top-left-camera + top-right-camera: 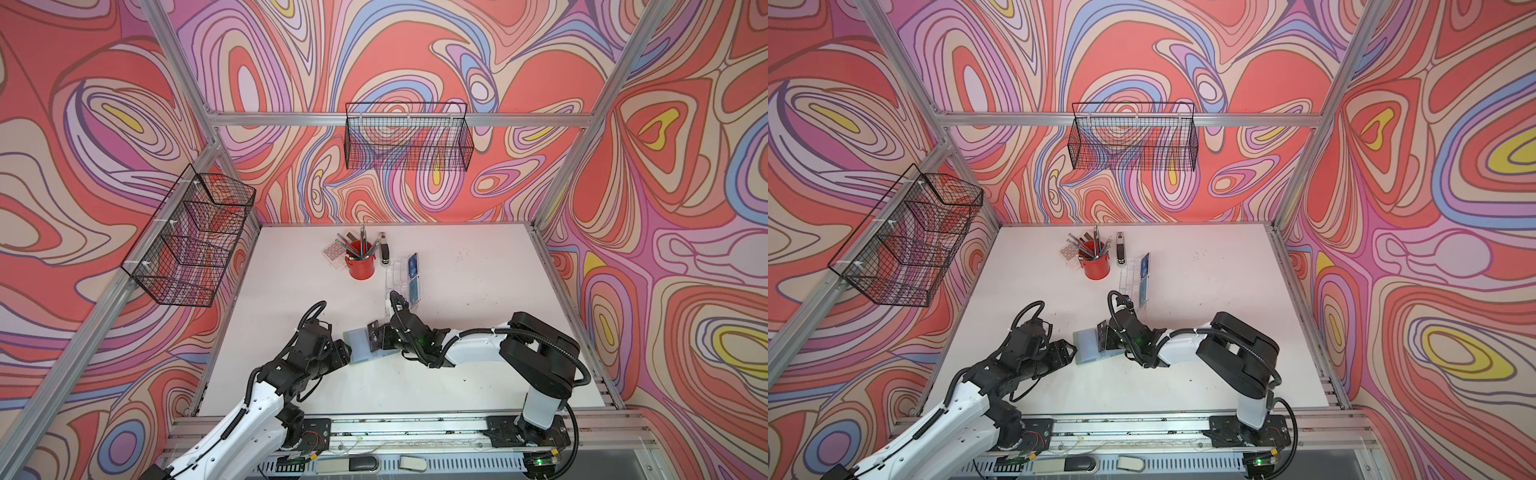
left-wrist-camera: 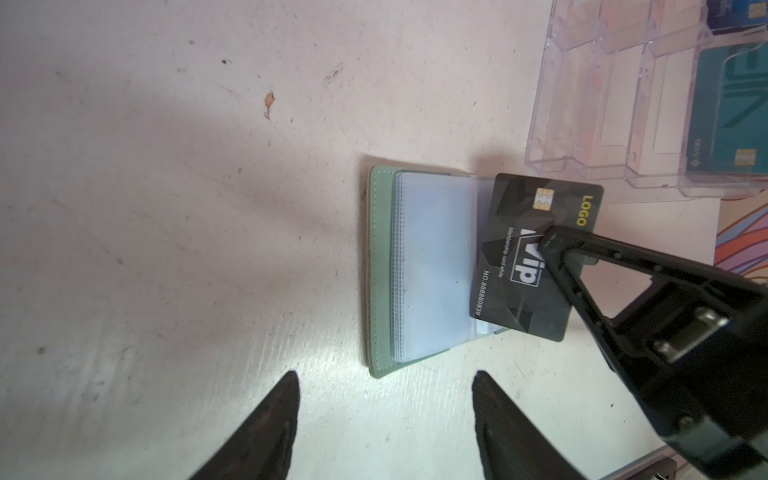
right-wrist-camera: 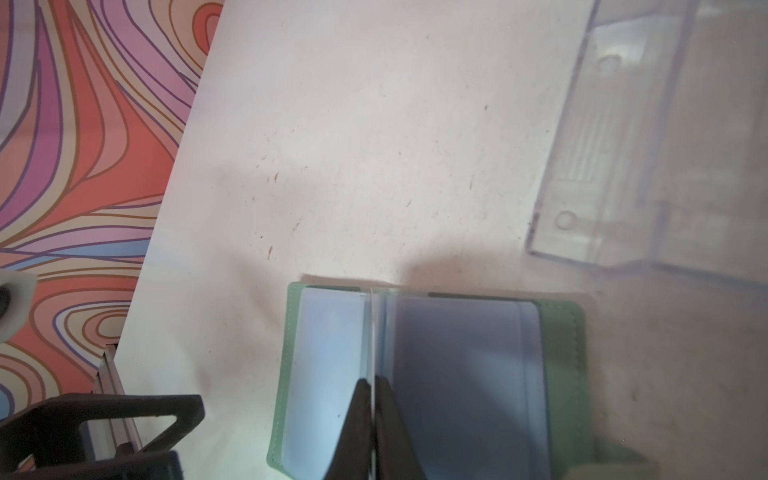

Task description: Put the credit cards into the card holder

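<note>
Step in hand: inserting one card. The right gripper (image 2: 548, 243) is pinching the grey card (image 2: 509, 249), its fingers pressed together on both faces. In the right wrist view the card is showing edge-on as a thin pale line between the fingers (image 3: 357, 411).

The holder (image 2: 432, 266) is lying open and flat on the table (image 1: 457, 332), clear sleeves up. The grey card is standing steeply over it, near the spine. Its leading edge is sitting at the sleeves on the fold side. I cannot tell whether it is inside a sleeve mouth yet or only resting on top.

The left gripper (image 2: 385, 374) is hanging just beside the holder's outer edge, fingers spread, nothing between them, not touching it.

Other cards are waiting in the clear stand (image 1: 399, 274), well behind the holder: a teal card (image 1: 414, 291) and a blue card (image 1: 412, 262).

Progress, as a judgement: early, with no card visibly seated in a sleeve.

Next move calls for:
- lining the card edge up with one sleeve mouth, then sliding it along the sleeve rather than pressing down;
- bracing the holder with the left gripper, since the light booklet is likely to skid under the push;
- letting go only once most of the card is inside.
</note>
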